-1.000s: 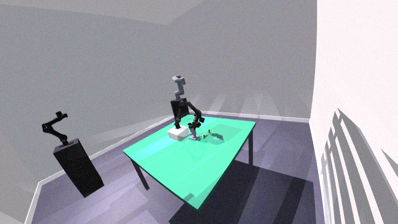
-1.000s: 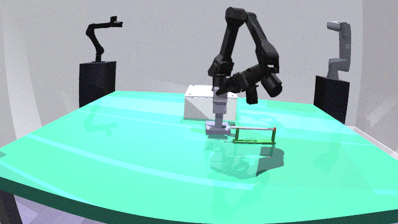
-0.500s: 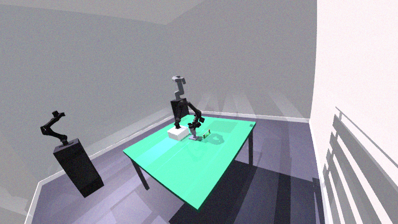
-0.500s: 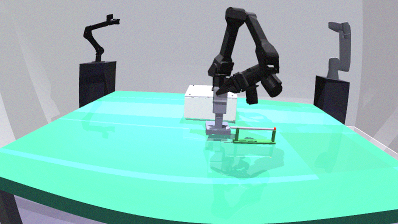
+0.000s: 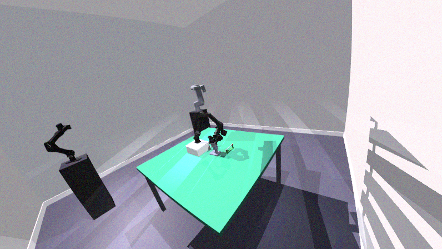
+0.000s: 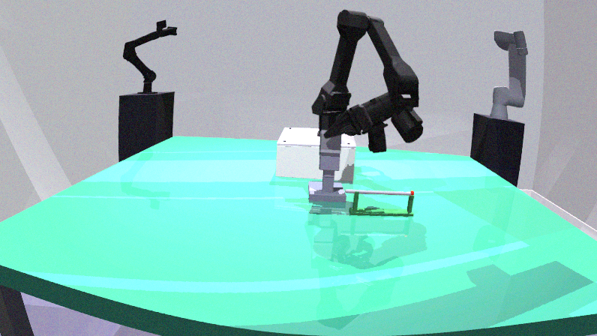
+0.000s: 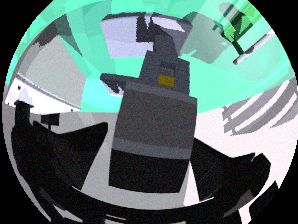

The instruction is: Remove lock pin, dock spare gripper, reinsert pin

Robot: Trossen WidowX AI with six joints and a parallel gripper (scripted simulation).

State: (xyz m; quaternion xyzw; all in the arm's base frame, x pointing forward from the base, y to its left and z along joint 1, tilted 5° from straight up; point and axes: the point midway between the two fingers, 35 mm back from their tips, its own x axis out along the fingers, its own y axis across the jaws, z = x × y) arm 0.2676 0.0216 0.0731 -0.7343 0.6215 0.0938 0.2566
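The mount's pale base [image 5: 214,153] [image 6: 327,196] [image 7: 122,40] stands on the table. Its neck rises to a block [image 6: 328,161] [image 7: 175,67] with a small yellow part on one side. The spare gripper [image 6: 330,144] [image 7: 155,117], a grey body with a black upper end, stands upright on this block; how deep its spigot sits is hidden. My gripper [image 5: 213,140] [image 6: 330,132] [image 7: 150,134] is open, with one black finger on each side of the spare gripper's body and nothing gripped. The lock pin [image 6: 378,192] [image 7: 252,51], a pale rod with a red end, lies across a green rack [image 6: 382,214] [image 7: 240,44], outside the block.
The green table [image 5: 197,192] [image 6: 166,241] carries everything. A white box [image 5: 197,149] [image 6: 296,160] [image 7: 30,95] under my arm's base stands behind the mount. The rack is close to the right of the mount in the exterior view. Two other arms stand on black pedestals beyond the table.
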